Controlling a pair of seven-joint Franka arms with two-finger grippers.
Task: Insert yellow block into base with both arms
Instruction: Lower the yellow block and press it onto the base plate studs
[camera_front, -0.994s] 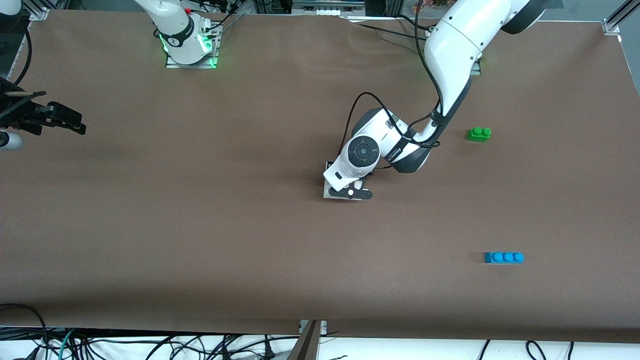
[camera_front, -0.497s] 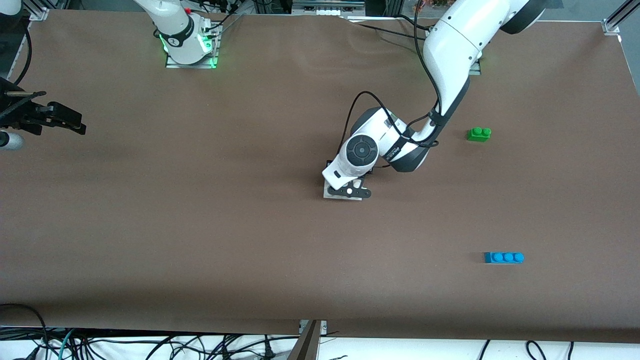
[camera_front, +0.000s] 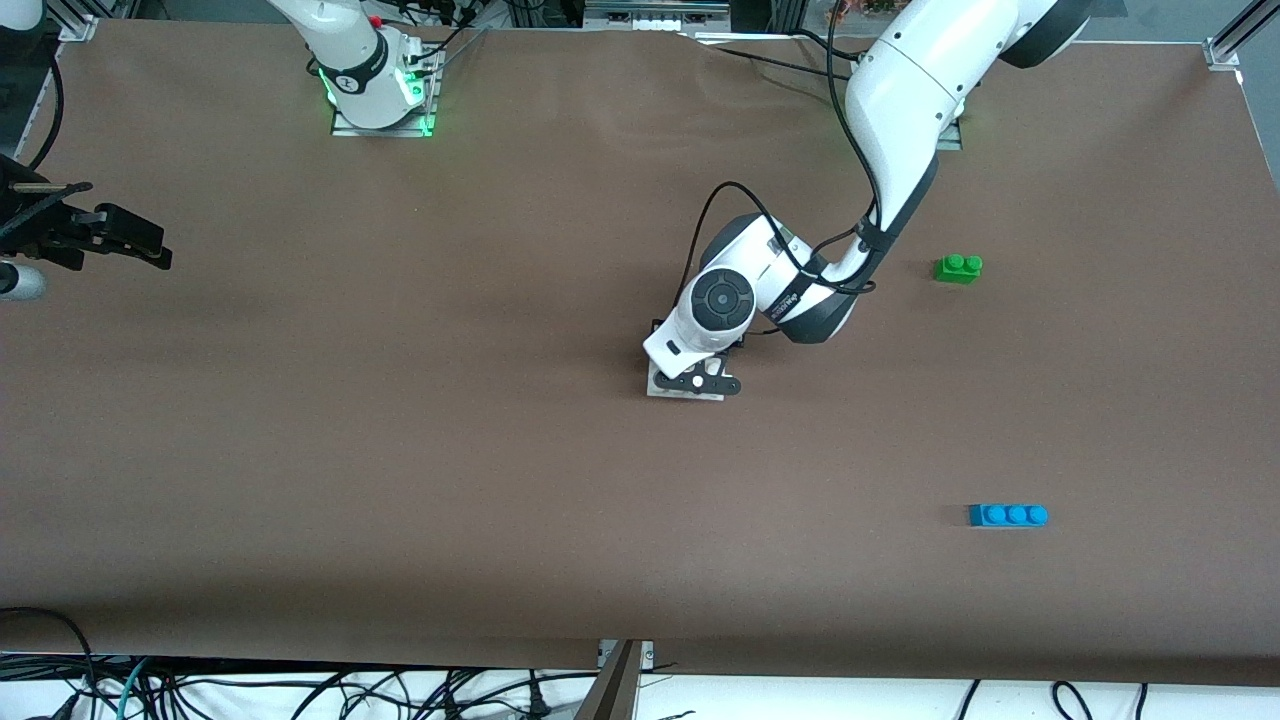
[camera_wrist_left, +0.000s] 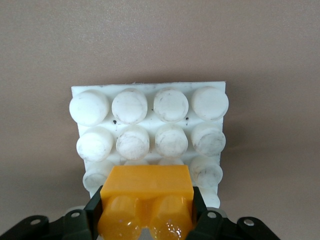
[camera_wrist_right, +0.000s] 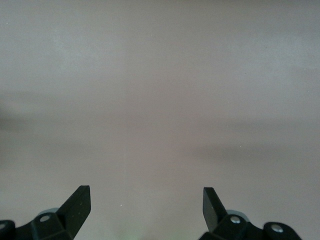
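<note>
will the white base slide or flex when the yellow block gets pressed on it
The base looks like thick moulded plastic, so probably stiff. It lies loose on the smooth table, small and likely light, so it may skid under an off-centre push. The left gripper holds the block over its edge row.

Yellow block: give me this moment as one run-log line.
left tool shut on yellow block, over base | right tool open, waiting at right arm's end
</note>
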